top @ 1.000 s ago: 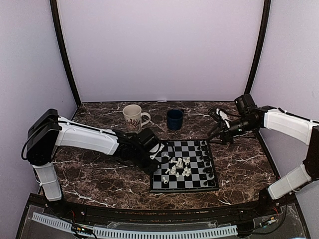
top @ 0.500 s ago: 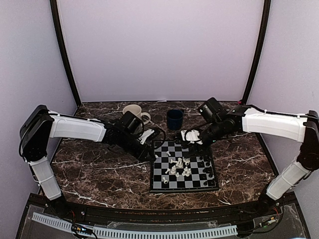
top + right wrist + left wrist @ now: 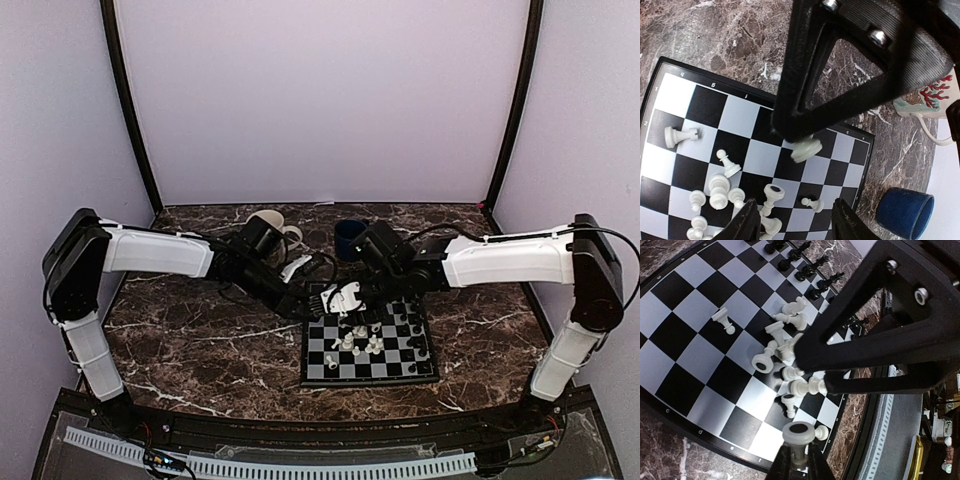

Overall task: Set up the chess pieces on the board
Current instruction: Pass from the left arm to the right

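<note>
The board (image 3: 318, 371) lies at the table's centre. Several white chess pieces (image 3: 358, 336) lie toppled in a heap at its middle, and black chess pieces (image 3: 409, 318) stand along its right side. My left gripper (image 3: 304, 297) hangs over the board's far left corner, shut on a white piece (image 3: 799, 434) that it holds by the stem, base outward. The same white piece (image 3: 806, 149) shows in the right wrist view under the left gripper's black frame. My right gripper (image 3: 341, 298) hovers close beside it over the board (image 3: 707, 102), open (image 3: 796, 216) and holding nothing.
A cream mug (image 3: 270, 221) with a red pattern stands behind the left arm, and a blue cup (image 3: 349, 237) behind the right gripper. Both also show in the right wrist view, the mug (image 3: 925, 102) and the blue cup (image 3: 904, 212). The two grippers are nearly touching.
The right arm has swung left from the table's right side to above the board's far left part, its jaws wider. The left gripper shifted slightly back-left, still holding the white piece.
</note>
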